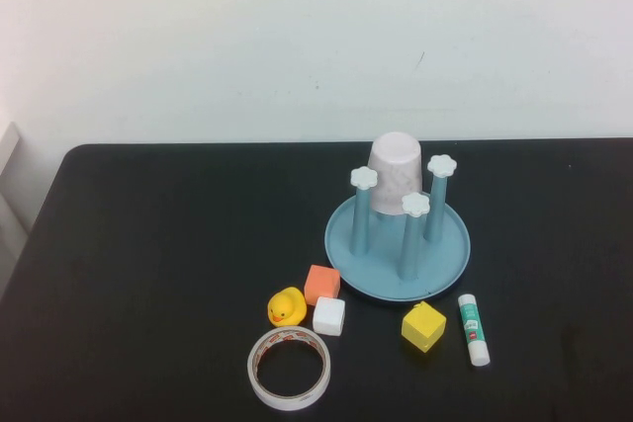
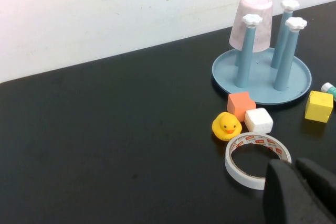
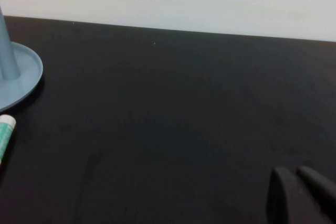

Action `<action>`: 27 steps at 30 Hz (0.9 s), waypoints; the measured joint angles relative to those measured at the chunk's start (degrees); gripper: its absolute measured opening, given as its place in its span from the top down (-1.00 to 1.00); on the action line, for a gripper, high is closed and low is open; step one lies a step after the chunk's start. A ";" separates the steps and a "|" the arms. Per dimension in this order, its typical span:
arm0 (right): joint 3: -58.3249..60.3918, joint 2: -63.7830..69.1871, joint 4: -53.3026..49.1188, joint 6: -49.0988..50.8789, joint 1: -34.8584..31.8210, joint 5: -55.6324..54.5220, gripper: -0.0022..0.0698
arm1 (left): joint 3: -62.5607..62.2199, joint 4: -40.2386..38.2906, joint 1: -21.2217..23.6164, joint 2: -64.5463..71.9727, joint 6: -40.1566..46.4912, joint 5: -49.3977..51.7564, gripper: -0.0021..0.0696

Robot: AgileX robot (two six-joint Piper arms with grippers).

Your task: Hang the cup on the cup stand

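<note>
The pale pink cup (image 1: 398,171) sits upside down over the far post of the light blue cup stand (image 1: 398,241), right of the table's middle. It also shows in the left wrist view (image 2: 252,22) on the stand (image 2: 261,74). The other three posts with white flower caps are bare. Neither arm shows in the high view. My left gripper (image 2: 296,169) is shut and empty, high over the table near the tape roll. My right gripper (image 3: 296,174) is shut and empty over bare table to the right of the stand, whose rim (image 3: 21,77) shows in the right wrist view.
In front of the stand lie a yellow duck (image 1: 287,306), an orange cube (image 1: 321,284), a white cube (image 1: 329,316), a tape roll (image 1: 289,368), a yellow cube (image 1: 423,326) and a glue stick (image 1: 473,328). A white wall stands behind the black table.
</note>
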 joint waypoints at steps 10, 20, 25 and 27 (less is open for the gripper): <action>0.00 0.00 0.00 0.00 0.00 0.12 0.91 | 1.50 0.15 0.23 0.00 0.38 -2.66 0.95; 0.00 0.00 0.00 0.00 0.00 0.12 0.91 | 11.60 -12.39 23.85 -0.15 31.90 -25.71 0.95; 0.00 0.00 0.00 0.00 0.00 0.12 0.91 | 16.01 -18.31 36.97 -0.87 36.30 -29.25 0.95; 0.00 0.00 -0.03 0.00 0.00 0.12 0.91 | 17.02 -18.97 40.08 -0.96 35.23 -29.40 0.95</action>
